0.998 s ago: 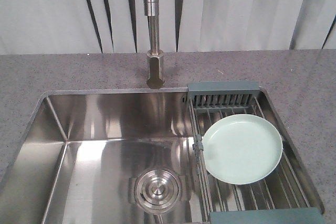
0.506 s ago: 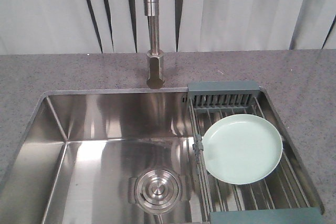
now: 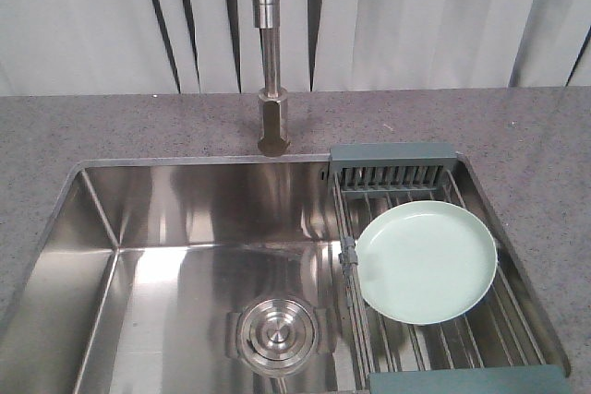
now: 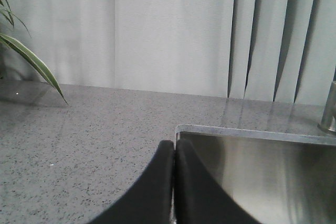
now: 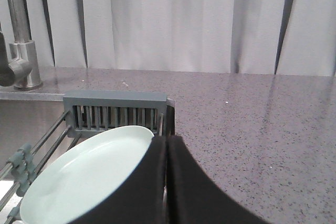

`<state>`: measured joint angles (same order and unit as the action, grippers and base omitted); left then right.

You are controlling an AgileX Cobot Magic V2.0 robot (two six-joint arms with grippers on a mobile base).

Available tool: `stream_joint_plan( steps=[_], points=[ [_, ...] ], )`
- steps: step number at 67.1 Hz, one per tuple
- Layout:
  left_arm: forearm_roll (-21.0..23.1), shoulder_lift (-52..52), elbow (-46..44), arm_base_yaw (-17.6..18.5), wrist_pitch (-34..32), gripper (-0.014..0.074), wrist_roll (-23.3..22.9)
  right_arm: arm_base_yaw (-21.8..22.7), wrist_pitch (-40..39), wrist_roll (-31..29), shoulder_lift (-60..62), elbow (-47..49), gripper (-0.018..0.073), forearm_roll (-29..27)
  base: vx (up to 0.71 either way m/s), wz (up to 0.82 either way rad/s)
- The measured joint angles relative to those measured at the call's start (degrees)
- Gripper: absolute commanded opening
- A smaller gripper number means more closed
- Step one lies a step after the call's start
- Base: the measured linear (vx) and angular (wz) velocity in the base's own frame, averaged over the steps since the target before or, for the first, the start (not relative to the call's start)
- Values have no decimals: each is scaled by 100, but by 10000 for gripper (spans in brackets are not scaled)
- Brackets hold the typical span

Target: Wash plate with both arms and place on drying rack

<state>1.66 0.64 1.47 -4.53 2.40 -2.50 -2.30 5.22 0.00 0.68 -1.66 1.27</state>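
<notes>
plate (image 3: 426, 262): flat on drying rack (image 3: 434, 320), just left of and below right claw (image 5: 166, 145)
right claw: fingers pressed together, holding nothing
left claw (image 4: 174, 148): pressed together, over desk (image 4: 79, 140) edge, sink (image 3: 185, 228) to its right
room: grey speckled desk, pale curtains (image 3: 416, 16), steel faucet (image 3: 270, 53)

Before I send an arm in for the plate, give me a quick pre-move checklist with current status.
1. Plate reachable, lying flat on the drying rack: ok.
2. Left gripper open for a grasp: not ok, fingers shut together.
3. Right gripper open: not ok, shut, empty.
4. Sink basin free of objects: ok.
5. Faucet running: no water seen.
6. Plate clean or dirty: cannot tell.
</notes>
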Motion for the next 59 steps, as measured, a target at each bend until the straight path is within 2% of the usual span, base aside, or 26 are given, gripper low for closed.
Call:
stream_joint_plan(
  steps=[59],
  points=[
    [0, 0, 0, 0, 0, -6, 4, 0, 0, 84, 0, 0, -8, 5, 0, 0]
  ],
)
